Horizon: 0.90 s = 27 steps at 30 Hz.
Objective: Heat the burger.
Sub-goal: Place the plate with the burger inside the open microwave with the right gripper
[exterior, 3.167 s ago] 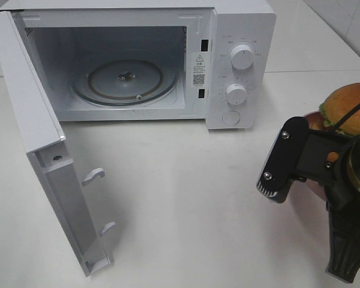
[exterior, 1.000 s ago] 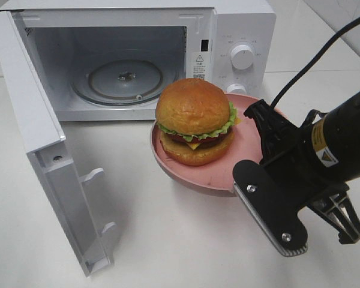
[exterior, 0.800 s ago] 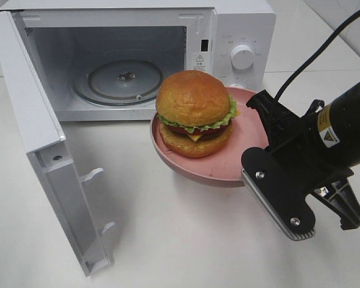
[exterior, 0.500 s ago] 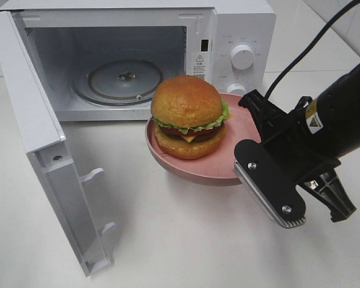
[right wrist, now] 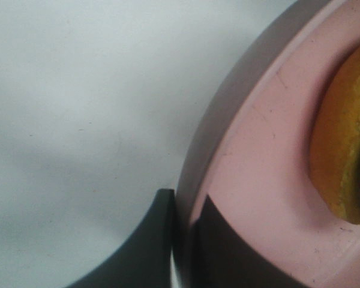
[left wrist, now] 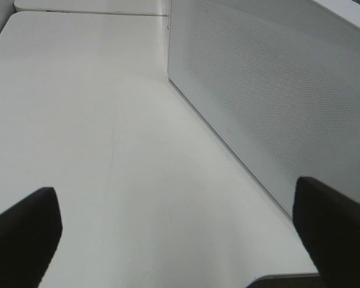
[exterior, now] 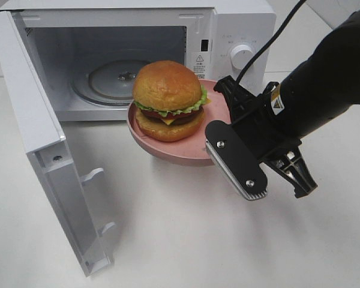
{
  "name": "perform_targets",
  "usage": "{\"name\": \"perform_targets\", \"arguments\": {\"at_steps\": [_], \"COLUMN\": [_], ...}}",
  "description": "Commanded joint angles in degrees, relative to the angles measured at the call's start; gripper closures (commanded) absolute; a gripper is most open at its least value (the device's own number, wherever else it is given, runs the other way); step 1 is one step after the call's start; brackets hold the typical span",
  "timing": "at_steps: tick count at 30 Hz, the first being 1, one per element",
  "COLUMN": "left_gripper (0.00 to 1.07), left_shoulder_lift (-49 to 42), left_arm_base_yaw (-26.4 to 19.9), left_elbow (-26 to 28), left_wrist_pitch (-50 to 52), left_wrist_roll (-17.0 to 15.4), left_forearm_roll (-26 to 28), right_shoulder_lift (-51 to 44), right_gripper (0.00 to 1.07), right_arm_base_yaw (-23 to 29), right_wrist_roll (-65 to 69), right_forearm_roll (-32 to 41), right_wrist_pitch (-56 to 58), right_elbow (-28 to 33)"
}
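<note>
My right jaws clamp the pink plate [exterior: 192, 151] by its rim, burger [exterior: 168, 96] aboard, before the open microwave [exterior: 243, 27]; my left jaws stand apart.

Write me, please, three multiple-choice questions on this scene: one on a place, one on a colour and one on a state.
1. Where does the burger sit?
A. On the plate, in front of the open microwave
B. On the turntable inside
C. Bare on the table

2. What colour is the plate?
A. Blue
B. White
C. Pink

3. How is the right hand?
A. Open, clear of everything
B. Shut on the plate's rim
C. Shut on the bun

Answers:
1 A: the high view shows the burger on the plate, outside the cavity.
2 C: the high view and the right wrist view both show a pink rim.
3 B: the right wrist view shows its fingers pinching the rim.
</note>
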State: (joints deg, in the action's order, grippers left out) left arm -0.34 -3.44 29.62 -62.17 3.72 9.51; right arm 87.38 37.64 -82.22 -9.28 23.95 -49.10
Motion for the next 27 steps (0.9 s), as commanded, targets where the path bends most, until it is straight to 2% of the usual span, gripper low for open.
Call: {"name": "perform_targets", "arguments": {"at_steps": [1, 13, 27], "left_gripper": [0.05, 0.05, 0.05], "left_shoulder_lift": [-0.97, -0.97, -0.97], "left_arm_base_yaw": [0.23, 0.23, 0.23], "left_elbow": [-0.11, -0.11, -0.11], "left_wrist_pitch": [0.92, 0.92, 0.92], "left_wrist_roll": [0.06, 0.06, 0.06], "left_forearm_roll": [0.06, 0.06, 0.06], "right_shoulder_lift": [1.38, 8.02, 15.53], "right_gripper": [1.07, 1.07, 1.07], "right_arm_base_yaw": [-0.06, 1.43, 1.43], "right_wrist_roll": [-0.23, -0.17, -0.06], "right_forearm_roll": [-0.11, -0.17, -0.23], "right_wrist_pitch": [-5.67, -7.85, -4.41], "right_elbow": [-2.64, -7.91, -17.93]}}
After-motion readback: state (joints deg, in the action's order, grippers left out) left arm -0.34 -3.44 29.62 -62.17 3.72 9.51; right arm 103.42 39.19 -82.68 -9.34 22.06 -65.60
